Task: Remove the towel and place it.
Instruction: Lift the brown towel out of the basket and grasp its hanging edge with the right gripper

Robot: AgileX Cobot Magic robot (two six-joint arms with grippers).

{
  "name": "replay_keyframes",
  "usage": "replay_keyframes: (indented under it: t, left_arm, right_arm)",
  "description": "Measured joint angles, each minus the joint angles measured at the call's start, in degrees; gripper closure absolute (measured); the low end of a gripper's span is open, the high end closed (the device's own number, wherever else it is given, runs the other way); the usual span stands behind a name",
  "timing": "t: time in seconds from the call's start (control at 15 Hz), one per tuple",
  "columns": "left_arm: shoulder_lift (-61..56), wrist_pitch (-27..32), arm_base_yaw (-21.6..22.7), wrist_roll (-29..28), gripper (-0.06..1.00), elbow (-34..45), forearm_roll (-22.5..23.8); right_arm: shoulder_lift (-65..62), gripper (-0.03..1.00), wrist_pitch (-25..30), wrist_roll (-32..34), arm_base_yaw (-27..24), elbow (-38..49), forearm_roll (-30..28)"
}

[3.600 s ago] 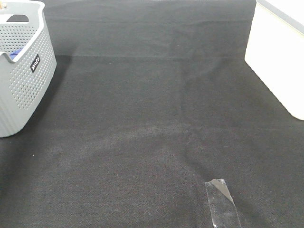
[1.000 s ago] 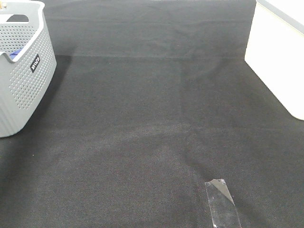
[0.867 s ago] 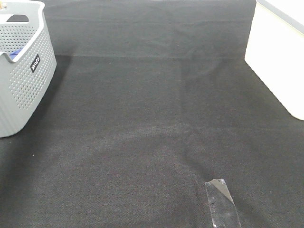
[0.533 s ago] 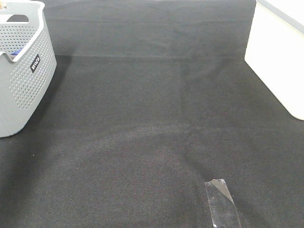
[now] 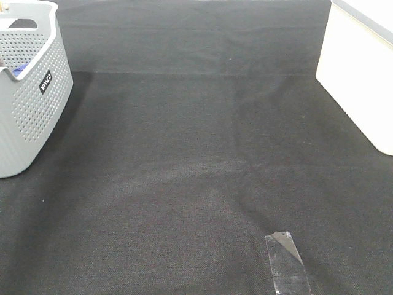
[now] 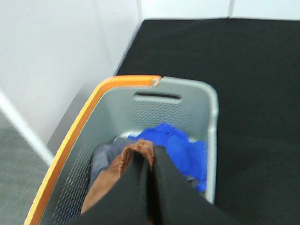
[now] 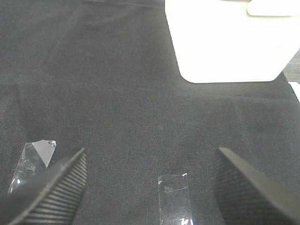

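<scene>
Grip: left gripper (image 6: 149, 164) clenched on brown plush microfibre towel (image 6: 108, 185), which trails down into grey perforated plastic basket (image 6: 213, 126) with orange rim, beside blue cloth (image 6: 180, 150). Right gripper (image 7: 150, 161) spread wide, empty, over black woven table cloth (image 7: 108, 84).

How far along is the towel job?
Done: left end effector is shut on the towel inside the basket. In hand: the grip only; the towel is not yet clear of the basket. Left: pull it out and place it, likely on the table. The right end effector is open, empty.
</scene>
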Motion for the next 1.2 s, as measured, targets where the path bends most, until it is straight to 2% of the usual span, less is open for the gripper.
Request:
replay_keyframes:
  t: [0.27,0.33,0.4,0.47,0.6,0.73,0.8,0.93,1.07,1.2]
  left_arm:
    - [-0.11,-3.50,-6.36,8.02,0.94,-8.08,-1.26]
    - [-0.11,-5.73,-8.59,9.51,0.94,-10.08,-2.01]
    - [-0.11,-8.19,-11.06,10.54,0.94,-11.75,-2.69]
    - [-0.11,-10.37,-13.98,11.12,0.94,-13.35,-2.81]
    - [-0.17,-13.12,-18.96,11.75,0.94,-14.73,-2.81]
    - [0.40,-13.29,-22.86,13.75,0.94,-14.78,-2.92]
    - [1.60,-13.64,-25.38,15.24,0.94,-14.78,-2.92]
    - [3.67,-14.21,-28.30,15.99,0.94,-14.78,-3.04]
    - [5.33,-14.44,-30.14,15.99,0.94,-14.78,-3.21]
    - [6.53,-17.13,-31.40,15.99,0.94,-14.78,-3.32]
  right_arm:
    - [0.40,0.24,-1.95,-0.52,0.00,-0.74,1.09]
    - [1.95,0.24,-5.50,-2.41,0.00,-1.20,4.18]
    - [4.70,0.24,-9.97,-6.53,0.00,-1.32,10.03]
    - [8.42,0.24,-14.55,-12.89,0.00,-1.38,18.11]
    - [16.79,0.24,-20.40,-28.99,0.00,-1.38,34.95]
    - [26.36,0.24,-21.49,-48.64,0.00,-1.43,52.37]
    - [33.63,0.24,-19.77,-66.12,0.00,-1.43,64.40]
    - [43.60,0.24,-14.61,-84.22,0.00,-1.43,79.70]
    - [53.57,0.24,-10.14,-95.97,0.00,-1.43,89.27]
    - [63.71,0.24,-6.42,-102.96,0.00,-2.01,95.34]
